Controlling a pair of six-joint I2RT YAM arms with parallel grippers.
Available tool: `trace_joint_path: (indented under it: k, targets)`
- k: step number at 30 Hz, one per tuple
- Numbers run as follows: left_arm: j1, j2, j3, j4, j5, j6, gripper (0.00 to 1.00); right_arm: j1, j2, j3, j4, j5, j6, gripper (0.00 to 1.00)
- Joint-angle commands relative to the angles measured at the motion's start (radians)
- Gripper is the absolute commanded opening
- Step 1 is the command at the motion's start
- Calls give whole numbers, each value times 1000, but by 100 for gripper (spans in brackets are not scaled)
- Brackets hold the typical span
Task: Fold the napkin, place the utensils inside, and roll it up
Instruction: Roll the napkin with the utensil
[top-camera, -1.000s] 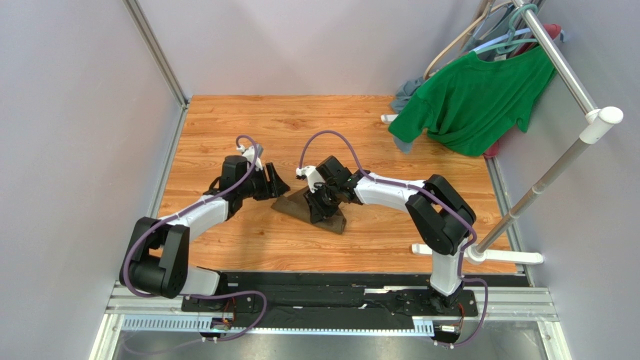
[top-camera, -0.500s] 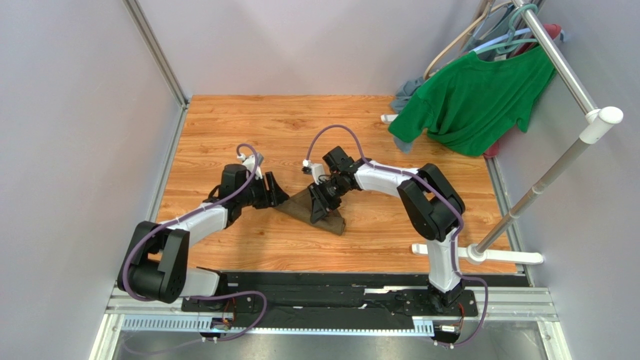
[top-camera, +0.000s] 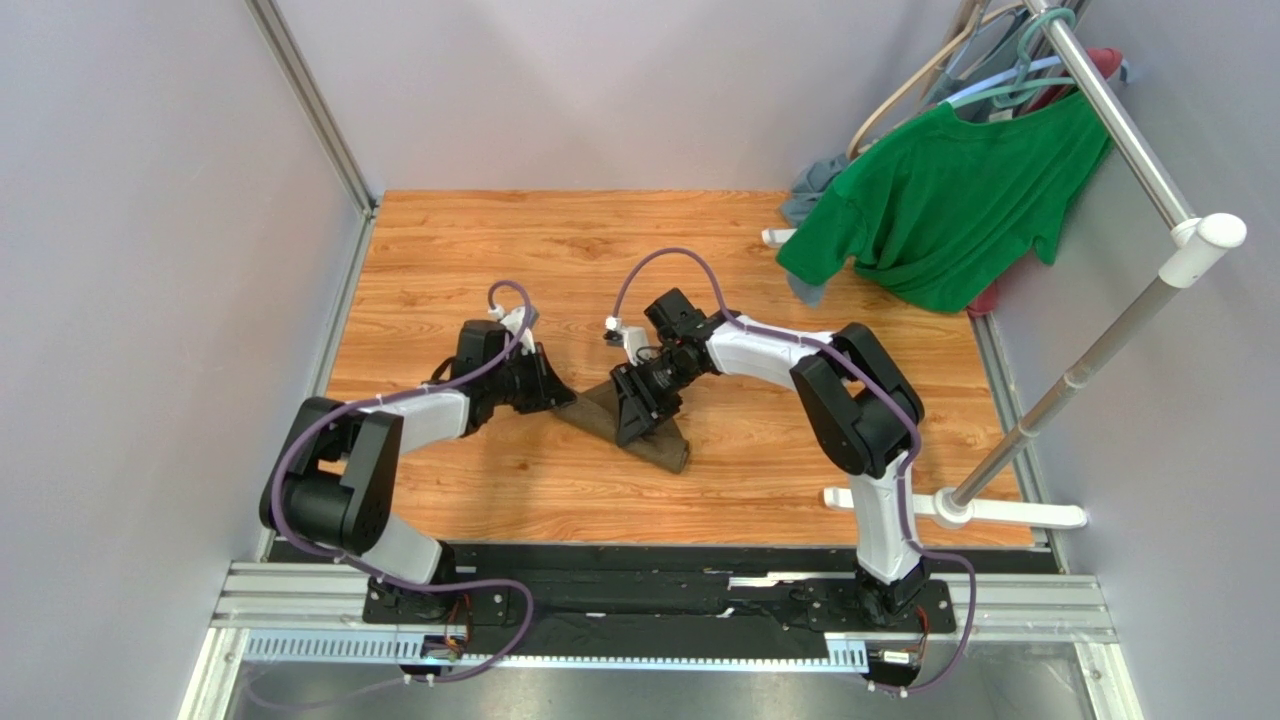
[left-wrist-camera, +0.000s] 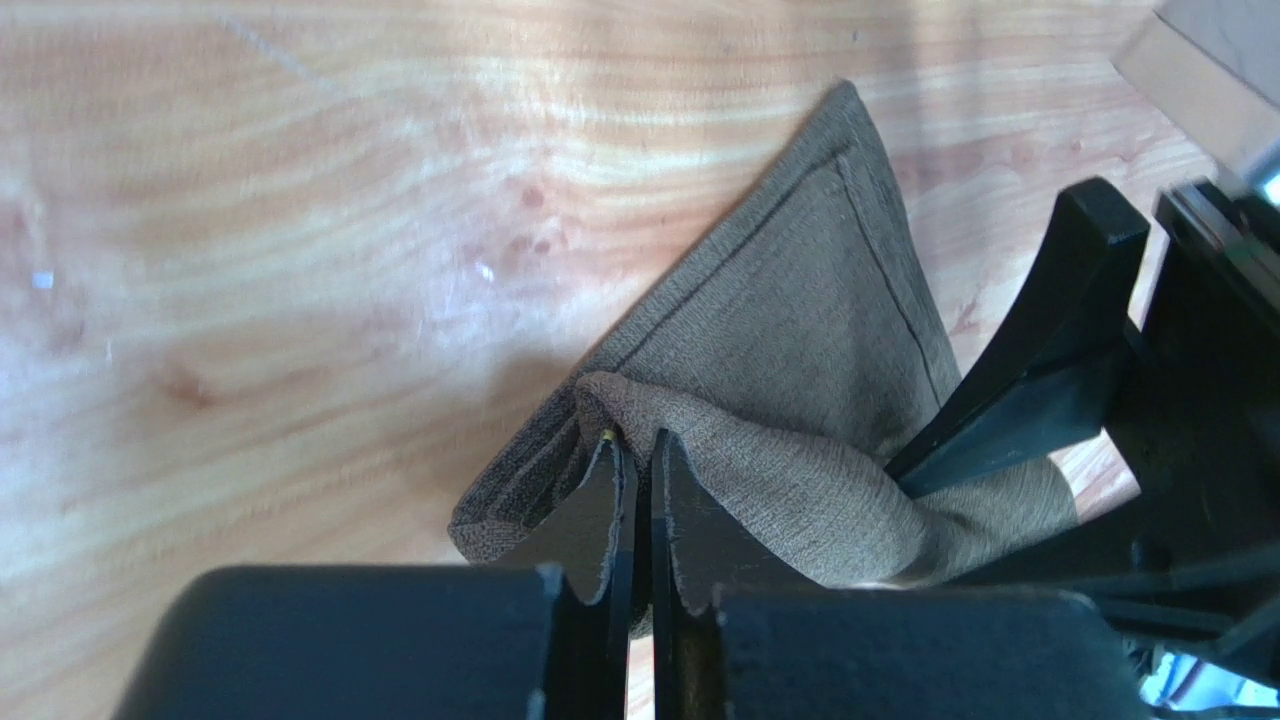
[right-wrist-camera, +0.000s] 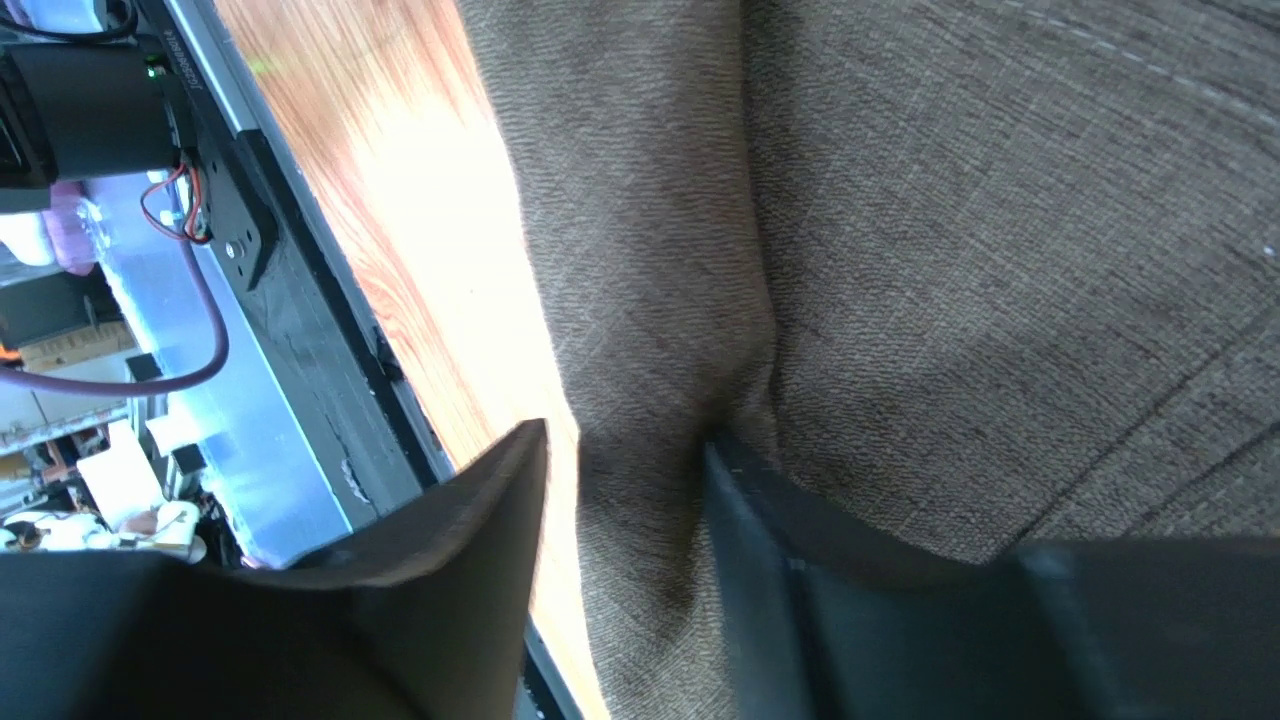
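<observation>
The wooden table is walled in by grey panels. At its far right corner a bright green T-shirt hangs from a slanting metal rail, with a grey-blue garment bunched just behind it. Both are well apart from the work in the middle. The rail's white foot lies on the table's right side near the right arm's base. The napkin lies flat at the table's centre between the two arms, folded into a dark olive-brown wedge. In the top view its long axis runs diagonally, from the left end beside the left gripper down to a right end nearer the arm bases. In the left wrist view one stitched, pointed corner faces away from that gripper. The left gripper comes in low from the left, its fingers clenched together on a raised fold at the napkin's left edge. The right gripper sits on top of the cloth and hides its middle from above. Its fingers are spread apart, a ridge of fabric runs between them, and nothing is clamped. The two grippers are close to each other over the cloth.
</observation>
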Motion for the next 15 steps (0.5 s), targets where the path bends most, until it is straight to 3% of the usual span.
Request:
trace_joint_path:
  k: [1,6,8,11,15]
  targets:
    - [-3,56,109,-91,0,40,0,7,-50,32,-39,80,12,55]
    - [-3,121,181,-173,17,47,0,21,-206,-23,49,218,19,62]
    - [-3,133,193,-185,21,46,0,37,-254,-87,97,344,16,62]
    - [-3,148,218,-228,24,57,0,108,-348,-150,183,565,-22,62]
    - [-3,158,235,-263,21,66,0,253,-403,-227,290,747,-119,62]
